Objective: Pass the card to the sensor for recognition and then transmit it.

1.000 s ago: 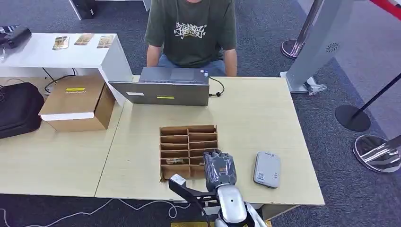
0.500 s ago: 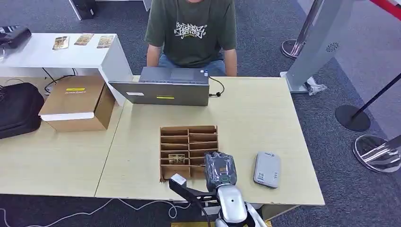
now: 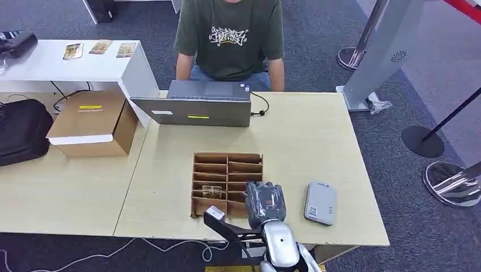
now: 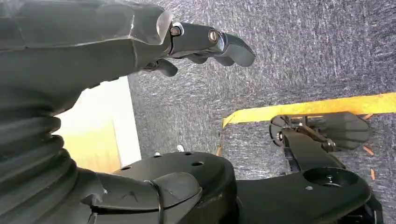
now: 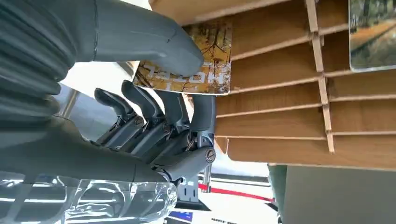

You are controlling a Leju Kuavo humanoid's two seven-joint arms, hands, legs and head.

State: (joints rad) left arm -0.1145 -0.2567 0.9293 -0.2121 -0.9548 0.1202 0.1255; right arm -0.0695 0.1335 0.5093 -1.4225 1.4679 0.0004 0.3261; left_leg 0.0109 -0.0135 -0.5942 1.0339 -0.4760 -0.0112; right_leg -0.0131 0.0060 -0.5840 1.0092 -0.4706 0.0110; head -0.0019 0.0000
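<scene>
The right hand (image 3: 264,199) sits at the near right corner of the cardboard divider box (image 3: 227,182) and pinches a card (image 5: 189,58) between thumb and fingers; in the right wrist view the thumb presses the printed face while the darker fingers (image 5: 161,109) back it from the other side, so the card is gripped flat and by one end. This leaves most of the card's surface exposed — a grip that suits presenting it to a reader. The card lies just at the edge of the box's slots, close to the cardboard partitions, and it cannot be told whether its far edge is fully clear of the compartment. A second card (image 3: 211,192) rests in a slot on the left column of the box. The sensor (image 3: 320,203), a flat grey unit, lies on the table (image 3: 317,136) just to the right of the hand, placed within short reach so that the card needs only a sideways move. The step in hand appears to be the extraction of the card; scanning and handover are not yet done. A person (image 3: 230,37) sits across the table behind a laptop (image 3: 195,105), positioned to receive the card. The left hand (image 4: 187,42) hangs beside the body over the carpet, holding nothing, with its fingers open and extended — idle, since the task calls for one hand alone.
</scene>
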